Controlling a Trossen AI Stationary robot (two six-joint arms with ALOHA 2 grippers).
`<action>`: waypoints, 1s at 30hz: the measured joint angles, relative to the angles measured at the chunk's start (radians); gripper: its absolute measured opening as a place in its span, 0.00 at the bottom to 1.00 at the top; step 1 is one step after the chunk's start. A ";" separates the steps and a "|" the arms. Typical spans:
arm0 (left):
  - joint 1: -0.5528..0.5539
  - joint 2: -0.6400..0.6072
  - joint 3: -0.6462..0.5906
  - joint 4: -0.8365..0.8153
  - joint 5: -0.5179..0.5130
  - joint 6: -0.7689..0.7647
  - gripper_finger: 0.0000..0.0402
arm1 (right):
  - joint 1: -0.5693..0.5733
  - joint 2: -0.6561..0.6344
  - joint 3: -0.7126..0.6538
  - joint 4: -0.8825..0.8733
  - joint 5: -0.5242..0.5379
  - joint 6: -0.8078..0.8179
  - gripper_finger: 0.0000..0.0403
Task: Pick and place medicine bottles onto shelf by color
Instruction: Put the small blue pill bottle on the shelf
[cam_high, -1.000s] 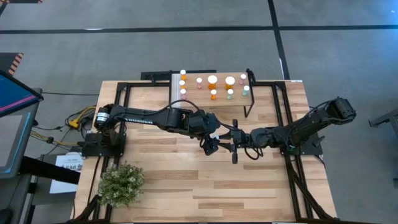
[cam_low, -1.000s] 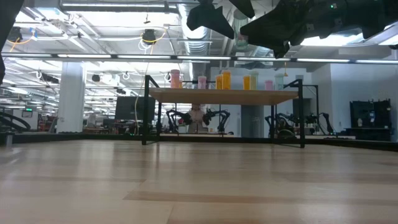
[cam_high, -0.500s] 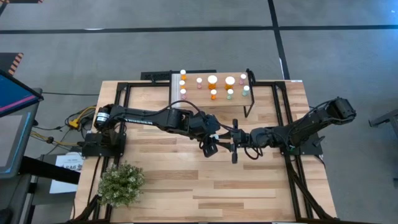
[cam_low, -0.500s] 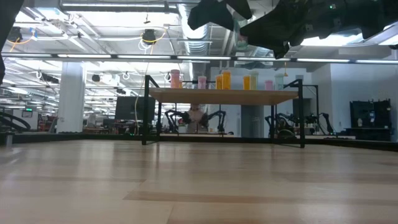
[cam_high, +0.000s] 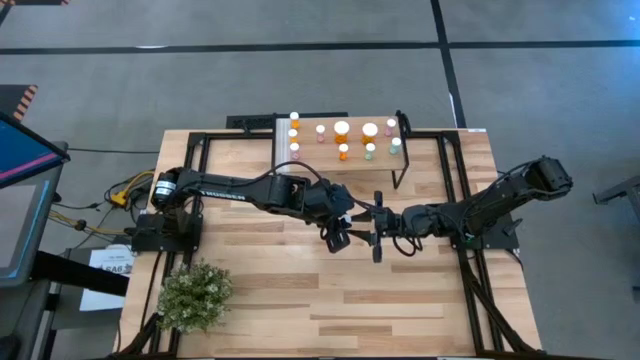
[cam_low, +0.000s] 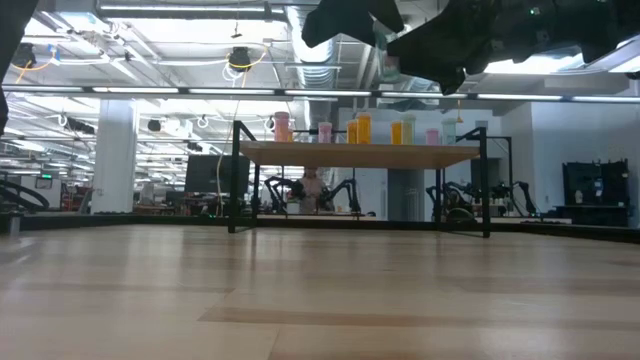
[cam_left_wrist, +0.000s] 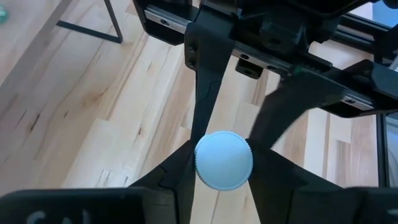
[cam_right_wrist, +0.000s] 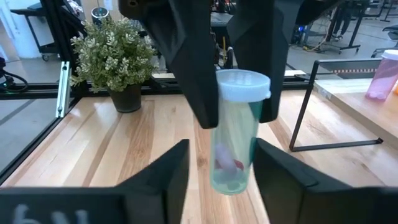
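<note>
One pale green bottle hangs in mid-air above the middle of the table, and we find both arms meeting on it. The left gripper has its fingers clamped on the bottle's sides just under the white cap, bottle upright. The right gripper faces it from the 3 o'clock side; in its own wrist view its fingers stand spread either side of the lower body, opening to let go (we judge this a hand-over about to finish).

To do the step well, we would have the left gripper stay closed squarely on the upper body, above the right fingers, and confirm a firm hold before the right opens fully. The smooth, light bottle may tilt or slip if released early.

Toward 12 o'clock stands the shelf, already carrying about ten bottles in orange, pink and green. Green ones sit at its 3 o'clock end, so we judge that end the proper destination. The carry should clear the caps already standing there. A potted plant sits near the table's 8 o'clock corner, well clear.
</note>
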 joint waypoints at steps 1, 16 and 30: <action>0.000 0.000 0.000 0.000 -0.002 0.000 0.28 | 0.000 0.000 0.000 0.000 0.000 0.000 0.44; 0.050 -0.016 0.000 -0.036 -0.011 -0.001 0.28 | -0.022 -0.001 0.000 -0.076 -0.001 -0.003 0.63; 0.266 -0.029 0.000 -0.056 -0.183 -0.034 0.28 | -0.028 -0.029 0.000 -0.164 -0.006 0.001 0.63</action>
